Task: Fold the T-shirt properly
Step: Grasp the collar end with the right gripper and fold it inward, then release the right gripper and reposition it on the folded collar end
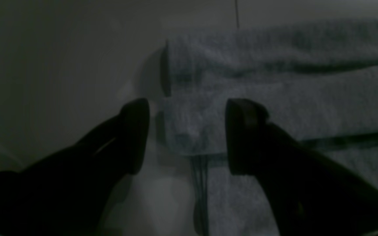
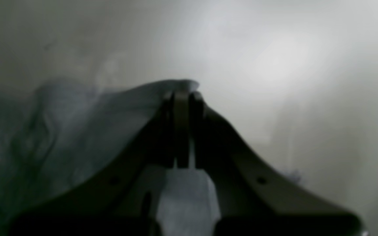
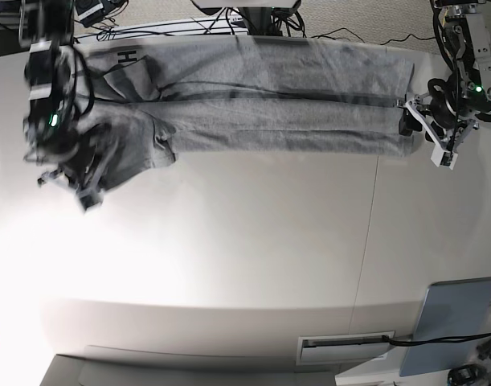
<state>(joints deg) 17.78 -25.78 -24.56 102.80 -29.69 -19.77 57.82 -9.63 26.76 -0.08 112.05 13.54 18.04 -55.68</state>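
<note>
The grey T-shirt [image 3: 261,96] lies as a long band across the far side of the white table [image 3: 229,241], with black lettering [image 3: 126,56] showing near its left end. My right gripper [image 2: 182,95] is shut on a pinched fold of the T-shirt [image 2: 77,131] and holds that end slightly raised; it sits at the band's left end [image 3: 83,189] in the base view. My left gripper [image 1: 189,136] is open, its fingers [image 1: 136,134] standing either side of a folded corner of the T-shirt [image 1: 274,85] at the band's right edge [image 3: 414,121].
A flat blue-grey panel [image 3: 454,322] lies at the near right corner. Cables [image 3: 229,16] run behind the far table edge. A seam [image 3: 370,233] crosses the tabletop right of centre, and a white slotted fitting [image 3: 345,347] sits at the near edge.
</note>
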